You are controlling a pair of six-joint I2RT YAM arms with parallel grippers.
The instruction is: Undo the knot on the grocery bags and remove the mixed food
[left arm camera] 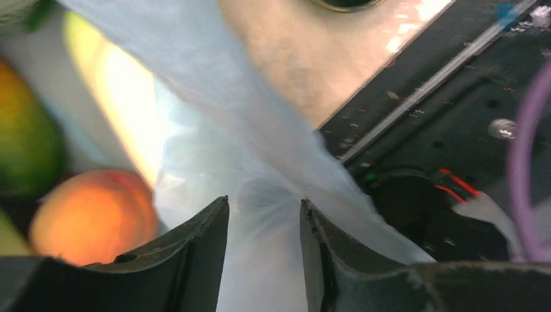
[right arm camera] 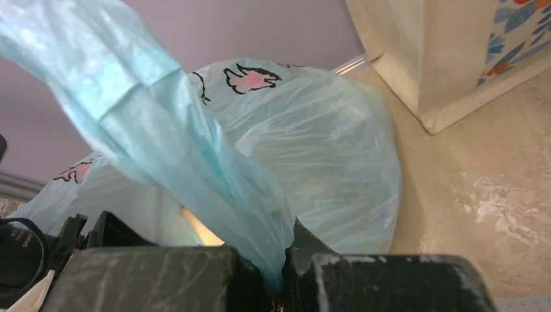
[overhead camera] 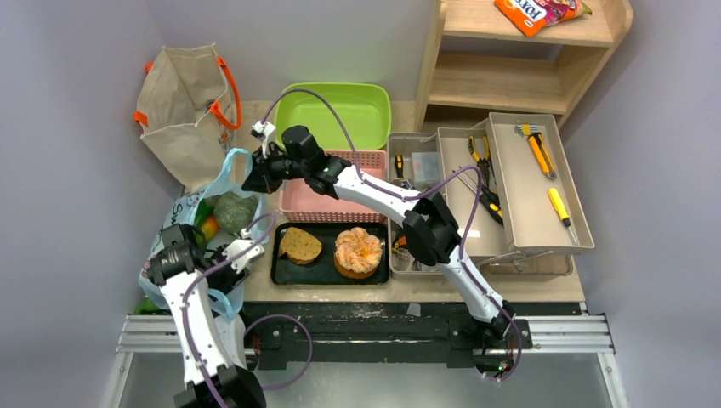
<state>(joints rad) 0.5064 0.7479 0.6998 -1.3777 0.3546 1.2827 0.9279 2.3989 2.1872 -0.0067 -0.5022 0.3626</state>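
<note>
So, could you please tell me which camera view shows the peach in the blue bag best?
The left wrist view: the peach shows large at lower left, inside the blue bag. The top view shows only a small orange patch in the bag that may be it. The right wrist view shows just the bag's outside.

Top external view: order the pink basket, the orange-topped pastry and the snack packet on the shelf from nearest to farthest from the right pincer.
Measured from the right pincer, shut on the blue bag's handle:
1. pink basket, just to its right, under the arm.
2. orange-topped pastry, on the black tray, nearer the arm bases.
3. snack packet, on the top shelf, far back right.
</note>
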